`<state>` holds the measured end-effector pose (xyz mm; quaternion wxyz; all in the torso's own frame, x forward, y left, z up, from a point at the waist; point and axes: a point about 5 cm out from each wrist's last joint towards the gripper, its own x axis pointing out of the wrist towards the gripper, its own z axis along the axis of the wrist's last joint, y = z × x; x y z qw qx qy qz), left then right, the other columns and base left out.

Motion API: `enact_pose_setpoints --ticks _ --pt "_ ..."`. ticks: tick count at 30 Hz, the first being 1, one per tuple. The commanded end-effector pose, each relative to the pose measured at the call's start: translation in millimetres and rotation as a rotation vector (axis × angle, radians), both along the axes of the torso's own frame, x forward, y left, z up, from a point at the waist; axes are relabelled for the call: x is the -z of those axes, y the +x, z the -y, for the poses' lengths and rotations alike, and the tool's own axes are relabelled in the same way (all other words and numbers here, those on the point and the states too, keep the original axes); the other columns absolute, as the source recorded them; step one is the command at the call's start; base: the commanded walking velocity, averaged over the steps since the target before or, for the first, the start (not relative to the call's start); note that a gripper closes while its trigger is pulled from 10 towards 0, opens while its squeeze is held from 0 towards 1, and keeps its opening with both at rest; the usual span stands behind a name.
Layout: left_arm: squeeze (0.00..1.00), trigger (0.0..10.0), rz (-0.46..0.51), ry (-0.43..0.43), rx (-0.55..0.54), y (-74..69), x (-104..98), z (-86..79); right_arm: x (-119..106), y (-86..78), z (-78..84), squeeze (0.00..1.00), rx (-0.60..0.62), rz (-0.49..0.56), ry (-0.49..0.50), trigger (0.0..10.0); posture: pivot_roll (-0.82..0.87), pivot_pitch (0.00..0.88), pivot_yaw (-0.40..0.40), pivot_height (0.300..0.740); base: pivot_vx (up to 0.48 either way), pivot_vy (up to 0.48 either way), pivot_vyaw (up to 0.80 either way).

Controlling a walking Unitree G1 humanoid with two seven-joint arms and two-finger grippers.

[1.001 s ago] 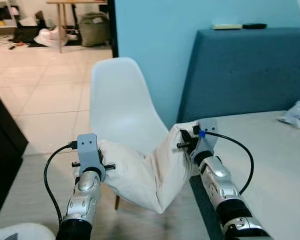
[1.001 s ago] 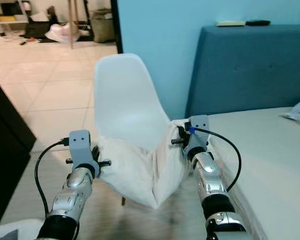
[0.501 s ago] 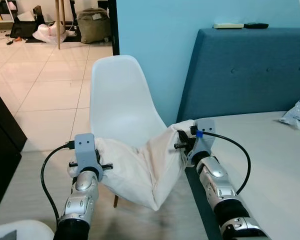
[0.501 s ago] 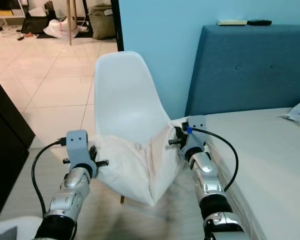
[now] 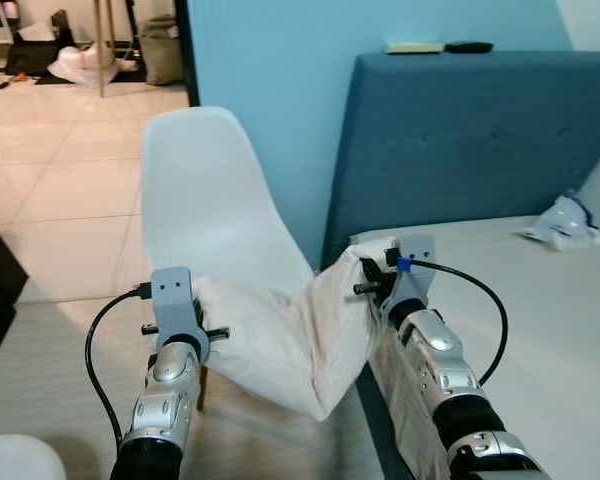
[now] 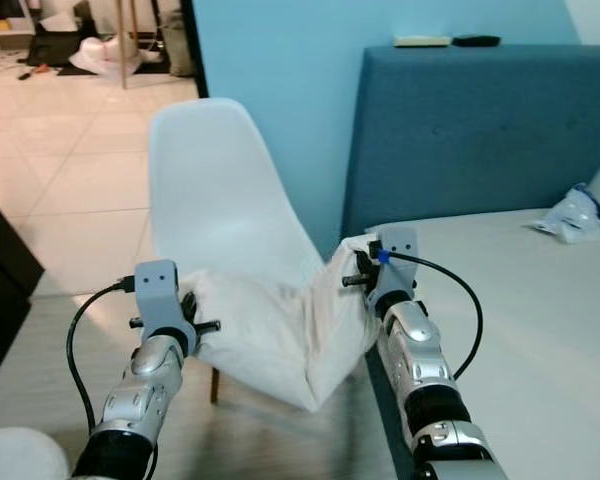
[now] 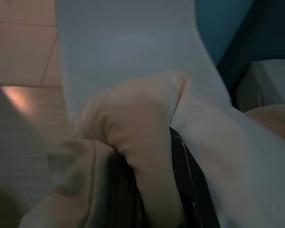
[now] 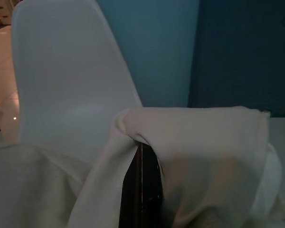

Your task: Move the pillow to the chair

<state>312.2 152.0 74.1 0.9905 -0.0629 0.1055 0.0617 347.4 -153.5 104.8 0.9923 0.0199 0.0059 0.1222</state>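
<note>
A cream pillow [image 5: 290,340] hangs slack between my two arms, sagging in the middle just in front of a white plastic chair [image 5: 205,200]. My left gripper [image 5: 208,300] is shut on the pillow's left end, and the wrist view shows cloth [image 7: 142,137] bunched over its black fingers [image 7: 185,185]. My right gripper [image 5: 362,272] is shut on the pillow's right end beside the bed's corner; cloth [image 8: 190,142] drapes over its closed fingers [image 8: 141,190]. The chair's back [image 8: 66,80] stands right behind the pillow.
A bed [image 5: 540,330] with a dark blue headboard [image 5: 460,140] fills the right side, a crumpled plastic bag [image 5: 558,220] lying on it. A light blue wall [image 5: 270,60] stands behind the chair. Tiled floor [image 5: 50,180] opens to the left, with clutter far back.
The whole picture has shifted left, so the camera turned right. Both grippers keep hold of the pillow, which hangs as before in front of the chair.
</note>
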Motion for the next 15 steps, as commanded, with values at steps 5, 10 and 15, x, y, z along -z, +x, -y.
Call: enact_pose_setpoints --ticks 5,10,15 --pt "0.0 10.0 0.09 0.054 -0.018 0.6 -12.7 -5.6 -14.9 3.6 -11.1 0.0 -0.036 0.073 0.02 10.0 0.0 0.032 -0.036 0.74 0.0 0.0 0.0" --pt "0.0 10.0 0.166 0.097 -0.07 5.5 -26.6 -16.3 -19.0 7.2 -13.1 0.0 -0.038 0.08 0.035 10.0 0.01 0.033 -0.036 0.74 0.0 0.0 0.0" --pt "0.0 10.0 0.178 0.101 -0.068 7.8 -30.4 -18.4 -20.5 9.4 -14.2 0.0 -0.041 0.08 0.039 10.0 0.01 0.033 -0.032 0.74 0.0 0.0 0.0"
